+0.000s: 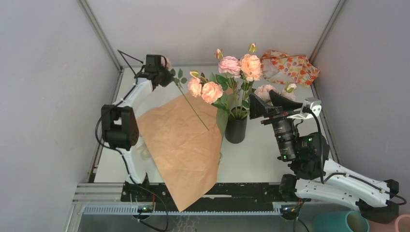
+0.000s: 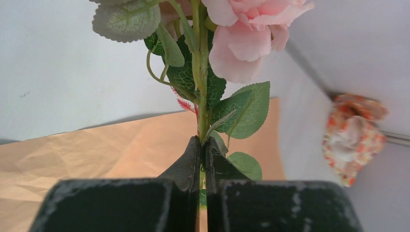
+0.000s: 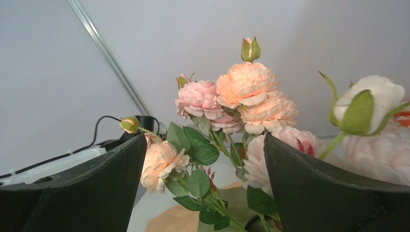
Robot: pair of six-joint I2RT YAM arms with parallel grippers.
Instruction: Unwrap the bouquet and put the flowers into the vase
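The black vase (image 1: pixel 236 129) stands mid-table and holds several pink and peach roses (image 1: pixel 240 66) of the bouquet. The orange-brown paper wrap (image 1: pixel 183 145) lies spread open to its left, hanging over the near edge. My left gripper (image 1: pixel 166 77) is raised at the back left and shut on the stem (image 2: pixel 200 87) of a single pink rose (image 2: pixel 246 34); the long stem (image 1: pixel 193 108) slants down over the paper. My right gripper (image 1: pixel 265 102) stands open just right of the vase's flowers (image 3: pixel 244 92), gripping nothing.
An orange-and-white patterned cloth (image 1: pixel 289 66) lies at the back right corner. A teal cylinder (image 1: pixel 341 222) and a pink cylinder (image 1: pixel 403 223) stand below the near right edge. Grey walls close in the table on three sides.
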